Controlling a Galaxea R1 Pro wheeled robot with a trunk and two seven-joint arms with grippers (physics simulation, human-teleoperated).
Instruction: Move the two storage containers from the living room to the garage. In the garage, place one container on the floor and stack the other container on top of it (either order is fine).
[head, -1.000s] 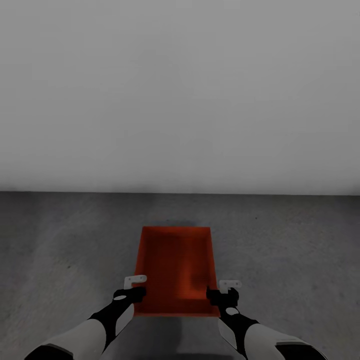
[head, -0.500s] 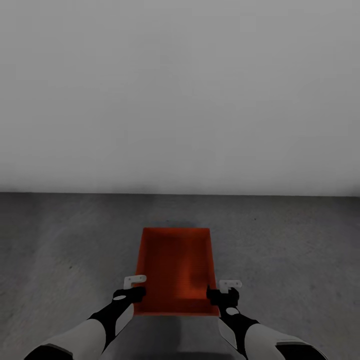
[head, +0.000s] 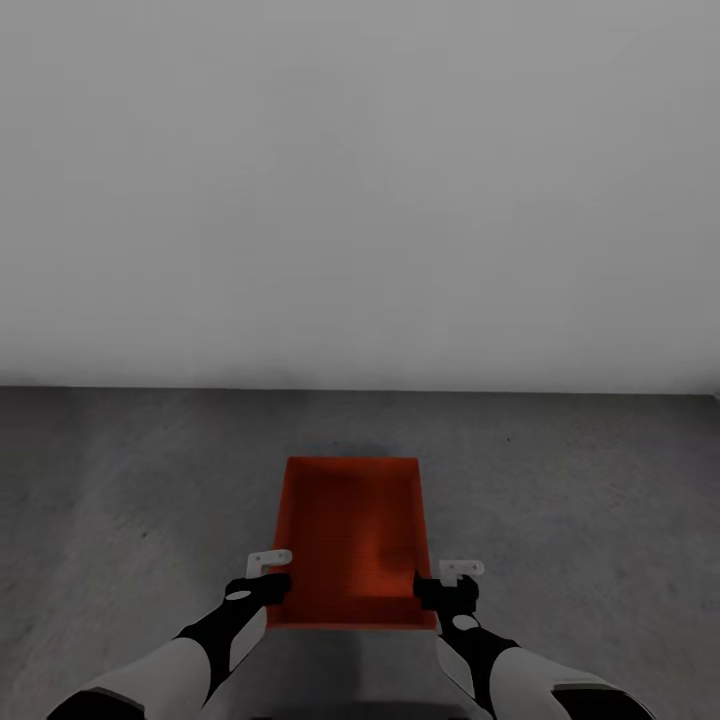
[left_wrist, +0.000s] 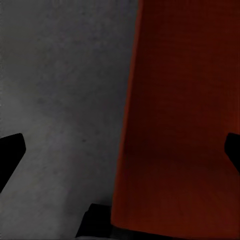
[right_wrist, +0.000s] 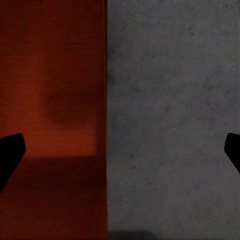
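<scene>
- Left gripper (head: 262, 585) at the box's (head: 352, 540) left wall near its near corner; jaws straddle the wall, one finger outside over the floor (head: 120, 520), one inside the box. In the left wrist view the fingers (left_wrist: 11, 152) stand wide apart with the box (left_wrist: 175, 125) wall between them, not clamped on it: gripper released.
- Right gripper (head: 446, 588) at the box's right wall, near corner, same pose; in the right wrist view one finger (right_wrist: 10, 150) is over the box (right_wrist: 50, 100) interior, the other over the floor (right_wrist: 170, 100), wide apart with the wall edge between: released, not pinching.
- Both arms reach forward from the bottom of the head view, one at each side of the box.
- Box: red-orange, open top, no lid, long axis pointing away from the robot, centred ahead.
- Cannot tell for sure whether the box rests on the floor or is lifted; dark shadow at its far edge.
- Floor: dark grey, mottled, concrete-like.
- Wall (head: 360, 190) pale grey, plain, beyond the box, meeting the floor in a straight line across the view.
</scene>
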